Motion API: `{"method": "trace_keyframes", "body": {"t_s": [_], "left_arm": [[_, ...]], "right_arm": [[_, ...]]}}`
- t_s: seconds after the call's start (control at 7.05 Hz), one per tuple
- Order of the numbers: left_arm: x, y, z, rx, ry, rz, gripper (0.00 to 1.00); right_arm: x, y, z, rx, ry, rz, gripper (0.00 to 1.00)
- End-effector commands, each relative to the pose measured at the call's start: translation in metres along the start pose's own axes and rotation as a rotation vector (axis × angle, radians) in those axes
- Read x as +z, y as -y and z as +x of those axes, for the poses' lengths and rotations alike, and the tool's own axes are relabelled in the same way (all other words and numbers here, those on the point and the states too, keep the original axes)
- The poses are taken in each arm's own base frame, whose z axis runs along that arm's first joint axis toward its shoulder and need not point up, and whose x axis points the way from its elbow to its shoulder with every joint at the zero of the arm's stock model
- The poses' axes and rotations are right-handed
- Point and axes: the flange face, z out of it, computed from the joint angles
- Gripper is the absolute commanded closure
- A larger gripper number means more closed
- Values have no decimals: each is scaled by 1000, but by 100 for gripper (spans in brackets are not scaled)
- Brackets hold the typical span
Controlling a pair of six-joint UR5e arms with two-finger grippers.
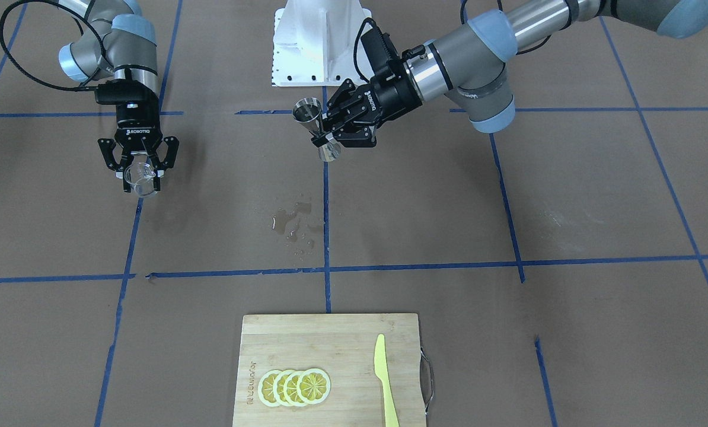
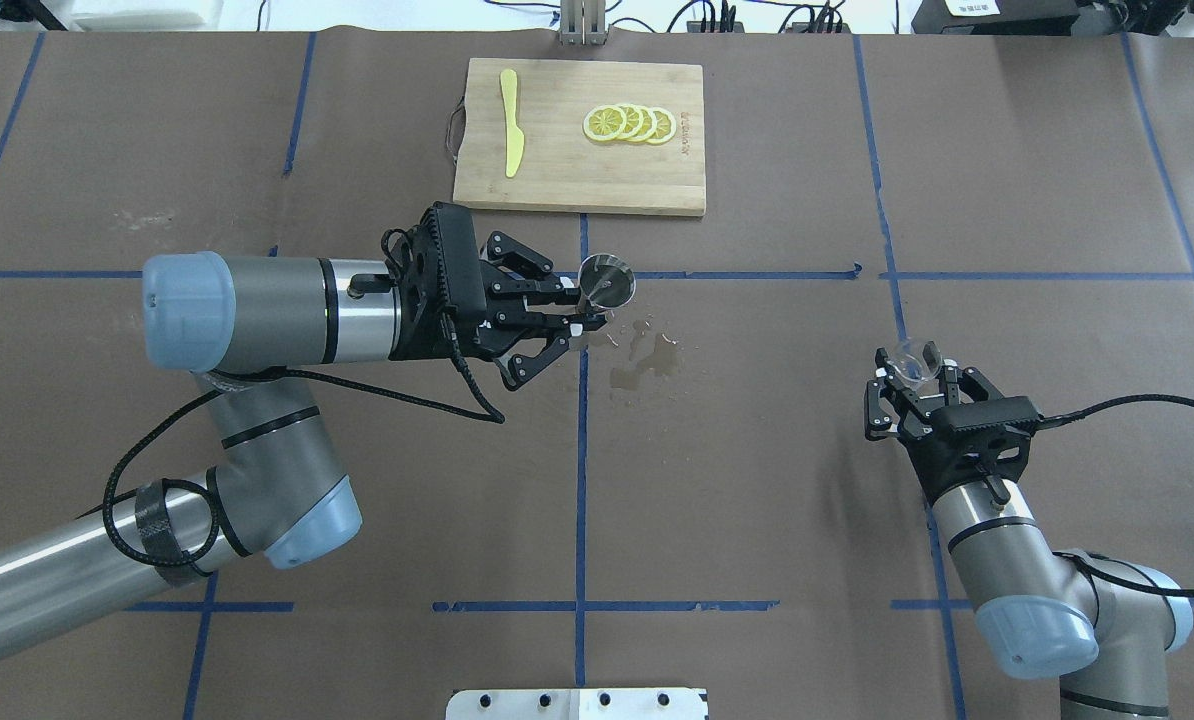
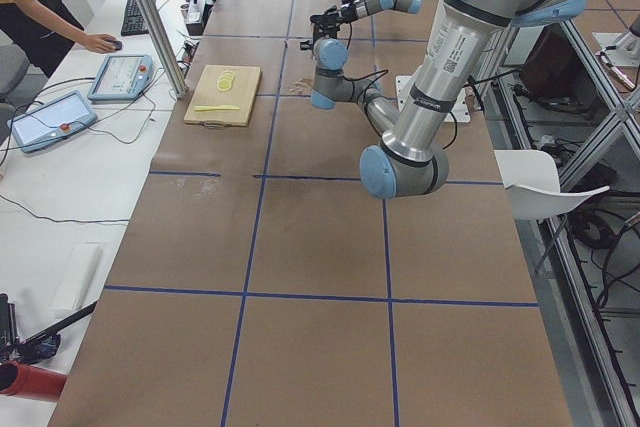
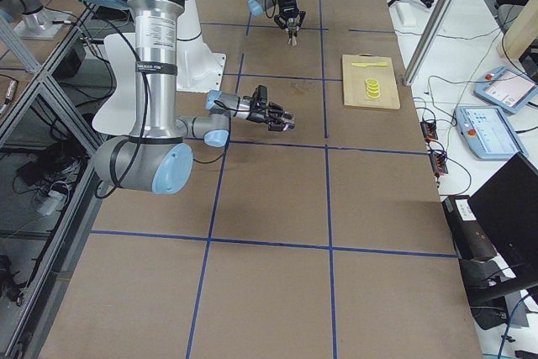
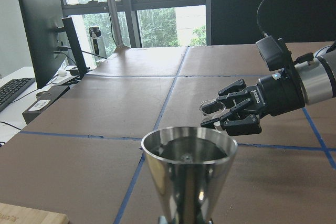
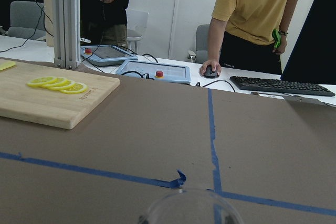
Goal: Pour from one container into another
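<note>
The steel hourglass jigger [image 1: 313,125] hangs upright above the table's middle, and my left gripper [image 1: 325,137] is shut on its waist. Seen from overhead, the jigger [image 2: 605,284] sits at the tips of the left gripper [image 2: 585,318]. The left wrist view looks into the jigger's [image 5: 189,166] open top cone. My right gripper [image 1: 140,177] is shut on the small clear glass tumbler [image 1: 139,178], held above the table far to the side. From overhead the tumbler [image 2: 912,362] shows between the right gripper's fingers [image 2: 945,375]. Only the tumbler's rim [image 6: 186,207] reaches the right wrist view.
A wet spill [image 1: 295,222] marks the brown table under the jigger. A wooden cutting board [image 1: 295,338] carries several lemon slices [image 1: 295,386] and a yellow knife [image 1: 385,379] at the operators' edge. People and control tablets stand beyond that edge.
</note>
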Motion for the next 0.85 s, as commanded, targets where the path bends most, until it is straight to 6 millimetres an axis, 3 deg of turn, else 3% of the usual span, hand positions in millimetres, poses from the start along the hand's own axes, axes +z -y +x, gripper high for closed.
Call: {"method": "trace_keyframes", "body": {"t_s": [0.0, 0.28, 0.71], "left_arm": [[-1, 0, 0, 0, 0, 0, 100], [0, -1, 1, -1, -1, -2, 100], [0, 0, 1, -1, -1, 0, 100]], "right_arm": [[4, -18, 8, 23, -14, -5, 81], [8, -30, 15, -1, -27, -13, 81], [9, -33, 18, 55, -30, -14, 78]]}}
